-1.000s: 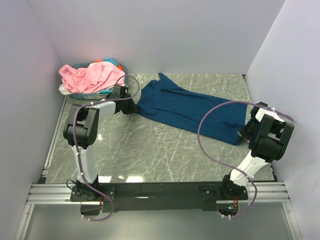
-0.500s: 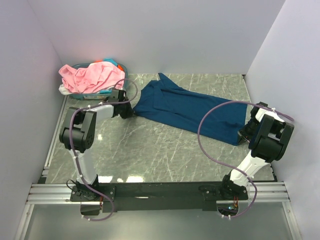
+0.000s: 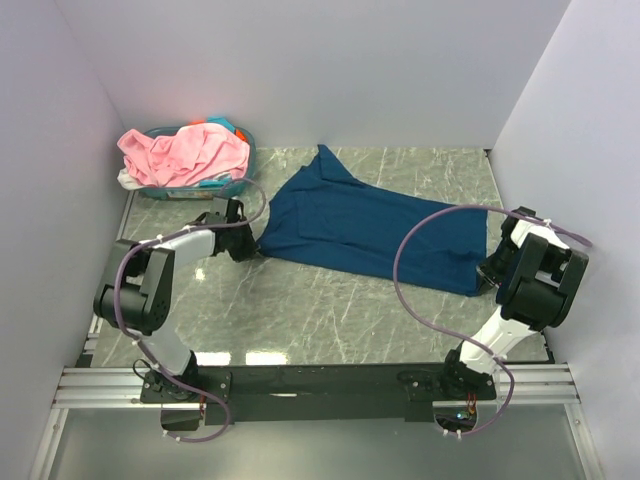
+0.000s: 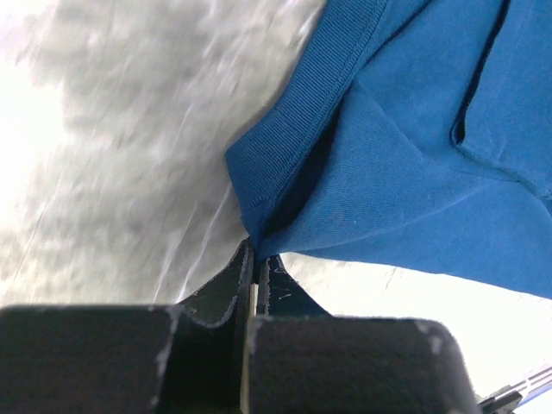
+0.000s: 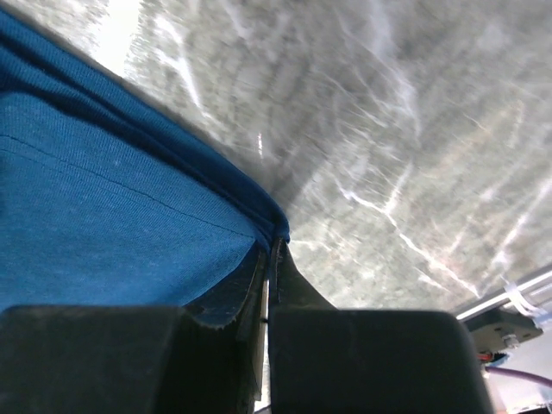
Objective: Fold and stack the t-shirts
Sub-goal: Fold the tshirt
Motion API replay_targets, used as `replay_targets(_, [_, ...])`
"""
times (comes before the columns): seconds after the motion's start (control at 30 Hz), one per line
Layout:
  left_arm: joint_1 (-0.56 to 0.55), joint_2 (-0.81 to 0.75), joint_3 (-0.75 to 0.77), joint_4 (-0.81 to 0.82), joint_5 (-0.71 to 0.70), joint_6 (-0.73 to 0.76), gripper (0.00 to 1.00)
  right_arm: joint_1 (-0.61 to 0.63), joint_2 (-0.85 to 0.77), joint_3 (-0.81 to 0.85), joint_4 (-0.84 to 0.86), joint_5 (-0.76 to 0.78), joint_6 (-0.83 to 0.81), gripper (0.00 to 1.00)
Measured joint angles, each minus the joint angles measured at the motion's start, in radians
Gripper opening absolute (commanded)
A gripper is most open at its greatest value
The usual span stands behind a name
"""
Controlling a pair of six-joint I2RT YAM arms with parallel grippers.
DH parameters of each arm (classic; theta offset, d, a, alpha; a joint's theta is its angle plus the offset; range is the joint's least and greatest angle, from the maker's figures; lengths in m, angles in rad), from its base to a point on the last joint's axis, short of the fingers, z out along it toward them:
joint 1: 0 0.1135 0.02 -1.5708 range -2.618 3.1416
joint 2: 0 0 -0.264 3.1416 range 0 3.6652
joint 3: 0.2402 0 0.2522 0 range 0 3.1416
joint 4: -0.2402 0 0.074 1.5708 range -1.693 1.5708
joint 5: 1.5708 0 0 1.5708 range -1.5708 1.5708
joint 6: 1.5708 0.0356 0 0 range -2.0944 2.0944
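A dark navy blue t-shirt [image 3: 365,225] lies spread across the marble table, running from the left middle to the right. My left gripper [image 3: 256,246] is shut on its left corner by the ribbed collar [image 4: 293,129]; the jaws [image 4: 256,259] pinch the cloth edge. My right gripper [image 3: 487,279] is shut on the shirt's right hem corner [image 5: 274,226], low at the table. The blue cloth [image 5: 103,216] fills the left of the right wrist view. A light pink t-shirt [image 3: 185,152] lies heaped on other pale clothes in the basket at the back left.
A teal plastic basket [image 3: 238,181] stands at the back left corner against the walls. Purple cables loop over both arms. White walls close the table on three sides. A black rail [image 3: 320,380] runs along the near edge.
My left gripper has drawn the shirt's left corner toward the near left, and the left arm has swung outward. The shirt lies flatter and wider. The right gripper has barely moved.
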Motion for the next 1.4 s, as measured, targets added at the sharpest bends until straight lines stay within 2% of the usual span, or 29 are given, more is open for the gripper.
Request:
replay_targets(0.43, [-0.001, -0.146, -0.077, -0.121, -0.045, -0.04, 0.0, 0.0, -0.065, -0.01, -0.046, 0.048, 0.009, 0.0])
replay_targets(0.47, [-0.001, -0.152, -0.08, -0.132, -0.045, -0.04, 0.09, 0.0, -0.065, -0.014, -0.047, 0.05, 0.009, 0.0])
replay_targets(0.53, [-0.001, -0.163, -0.085, -0.151, -0.045, -0.04, 0.21, 0.0, -0.065, -0.021, -0.054, 0.051, 0.012, 0.18])
replay_targets(0.57, [-0.001, -0.171, -0.087, -0.164, -0.045, -0.043, 0.31, 0.0, -0.065, -0.022, -0.057, 0.052, 0.015, 0.34])
replay_targets(0.7, [-0.001, -0.204, -0.088, -0.214, -0.051, -0.042, 0.46, 0.0, -0.083, -0.022, -0.067, 0.063, 0.016, 0.57])
replay_targets(0.93, [0.0, -0.272, -0.063, -0.298, -0.055, -0.031, 0.51, 0.023, -0.19, 0.016, -0.104, 0.09, 0.017, 0.59])
replay_targets(1.03, [0.0, -0.272, -0.024, -0.303, -0.045, -0.008, 0.51, 0.11, -0.222, 0.082, -0.123, 0.133, 0.019, 0.58])
replay_targets(1.17, [0.0, -0.262, 0.026, -0.25, 0.021, 0.019, 0.51, 0.333, -0.23, 0.208, -0.104, 0.164, 0.016, 0.54])
replay_targets(1.27, [0.0, -0.212, 0.061, -0.172, 0.113, 0.037, 0.49, 0.484, -0.226, 0.269, -0.058, 0.115, 0.014, 0.53])
replay_targets(1.4, [0.0, -0.103, 0.085, -0.089, 0.215, 0.056, 0.48, 0.626, -0.175, 0.302, 0.035, -0.031, 0.006, 0.51])
